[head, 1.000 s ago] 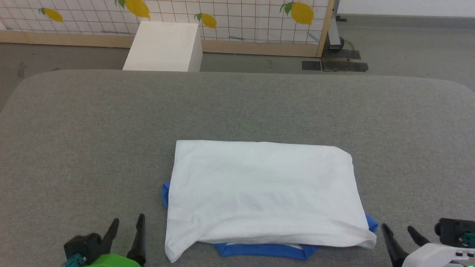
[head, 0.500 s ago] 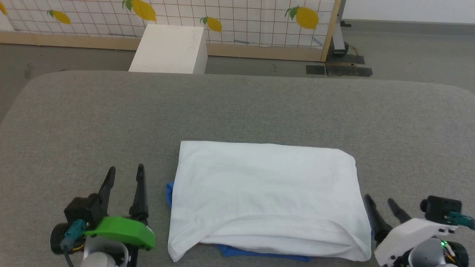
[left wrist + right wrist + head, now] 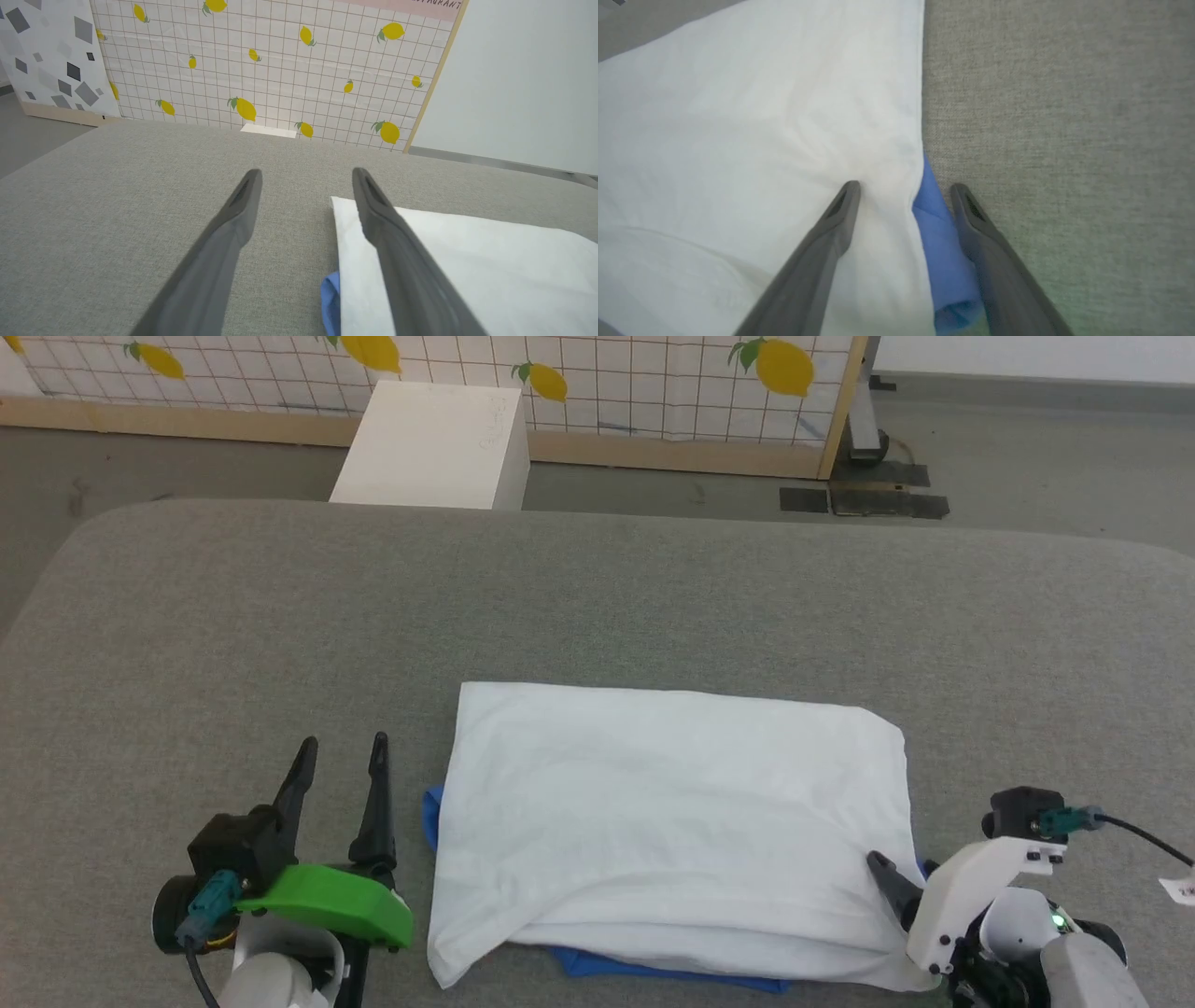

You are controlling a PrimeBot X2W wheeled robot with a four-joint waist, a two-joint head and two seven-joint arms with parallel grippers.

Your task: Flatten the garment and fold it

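Observation:
The garment (image 3: 672, 812) lies folded into a white rectangle on the grey table (image 3: 597, 597), with blue sleeve cloth peeking out at its left edge (image 3: 431, 817) and under its near edge. My left gripper (image 3: 342, 747) stands open just left of it, above the table; in the left wrist view the left gripper (image 3: 307, 171) has its right finger over the garment's (image 3: 467, 261) far left corner. My right gripper (image 3: 904, 186) is open astride the garment's (image 3: 738, 130) right edge, one finger on the white cloth, the other by the blue cloth. The right gripper (image 3: 904, 889) sits at the near right corner.
A white box (image 3: 429, 448) stands on the floor beyond the table's far edge. Behind it is a lemon-print screen (image 3: 607, 383) with a metal stand base (image 3: 864, 495) at its right end. Bare table surrounds the garment on all sides.
The right gripper has moved left onto the garment's near right corner. The left gripper has advanced a little beside the left edge. The head camera has shifted slightly. The garment's near right part has shifted nearer, covering more of the blue cloth.

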